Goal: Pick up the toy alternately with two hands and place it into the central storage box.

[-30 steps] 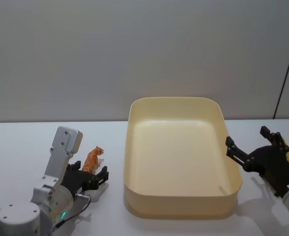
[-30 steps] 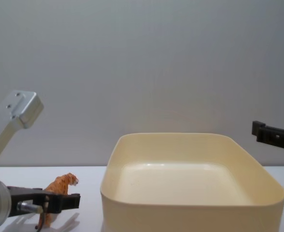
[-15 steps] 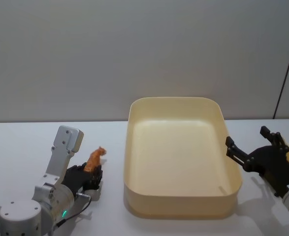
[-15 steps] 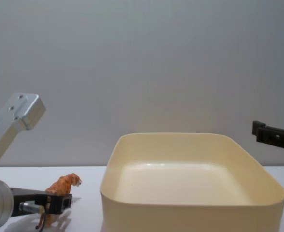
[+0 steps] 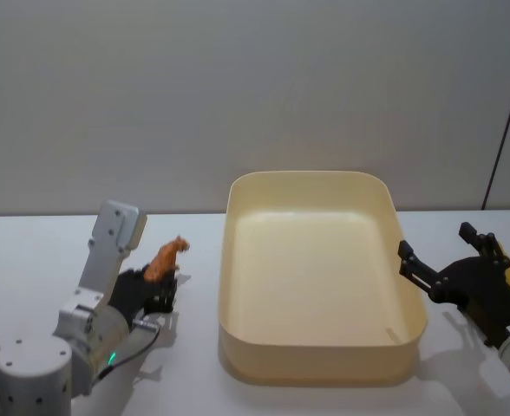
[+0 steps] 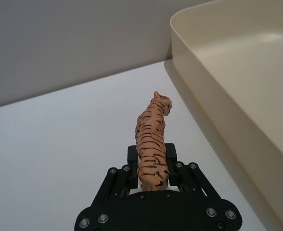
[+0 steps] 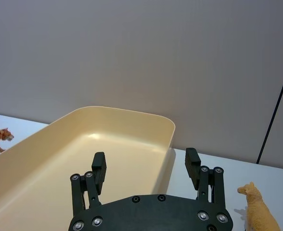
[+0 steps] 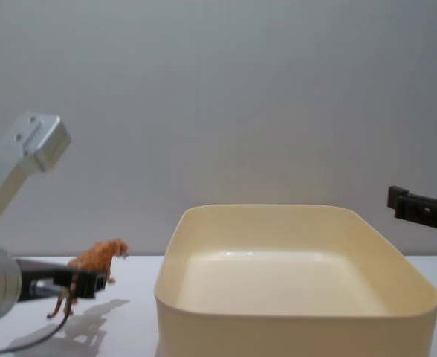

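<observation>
Left fingers [image 6: 132, 155] around tiger [image 6: 151, 139], beside tub [image 6: 213, 62]

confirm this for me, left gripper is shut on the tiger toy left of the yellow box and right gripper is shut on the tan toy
Not quite: the right gripper is open and holds nothing, as the right wrist view shows; the tan toy stands free beside it. The left gripper is indeed shut on the tiger toy, left of the yellow box.

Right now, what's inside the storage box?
Nothing: the storage box floor shows bare. The tiger toy is outside, in the left gripper. The near wall's inner face is hidden.
</observation>
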### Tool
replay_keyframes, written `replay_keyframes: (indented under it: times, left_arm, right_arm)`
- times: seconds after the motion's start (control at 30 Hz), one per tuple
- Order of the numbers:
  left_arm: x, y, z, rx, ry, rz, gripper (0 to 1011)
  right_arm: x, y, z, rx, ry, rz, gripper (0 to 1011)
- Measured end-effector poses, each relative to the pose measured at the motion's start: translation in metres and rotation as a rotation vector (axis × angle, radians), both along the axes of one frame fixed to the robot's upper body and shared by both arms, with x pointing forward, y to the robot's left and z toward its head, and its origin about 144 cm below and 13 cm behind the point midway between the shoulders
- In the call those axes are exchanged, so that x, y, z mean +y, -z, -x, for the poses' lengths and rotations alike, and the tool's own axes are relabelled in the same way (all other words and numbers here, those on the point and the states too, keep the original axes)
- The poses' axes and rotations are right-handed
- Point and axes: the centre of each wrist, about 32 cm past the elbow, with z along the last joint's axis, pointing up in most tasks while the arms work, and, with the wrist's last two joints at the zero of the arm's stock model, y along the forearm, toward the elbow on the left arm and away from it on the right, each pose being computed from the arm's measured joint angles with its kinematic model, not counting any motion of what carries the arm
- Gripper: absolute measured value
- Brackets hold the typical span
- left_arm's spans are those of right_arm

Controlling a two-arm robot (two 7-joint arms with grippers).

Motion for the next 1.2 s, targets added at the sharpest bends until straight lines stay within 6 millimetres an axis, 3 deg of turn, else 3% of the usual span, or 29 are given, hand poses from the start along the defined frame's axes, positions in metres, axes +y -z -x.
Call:
replay_keyframes:
  times: [0.5, 1.2]
  left_arm:
    - [0.000, -0.034, -0.025, -0.137, 0.121, 0.011, 302]
    - [0.011, -0.062, -0.086, -0.166, 0.423, 0.049, 302]
  right_arm:
    - [0.000, 0.000, 0.000, 0.000, 0.000, 0.000, 1001]
    - [0.000, 0.000, 0.000, 0.000, 0.000, 0.000, 1001]
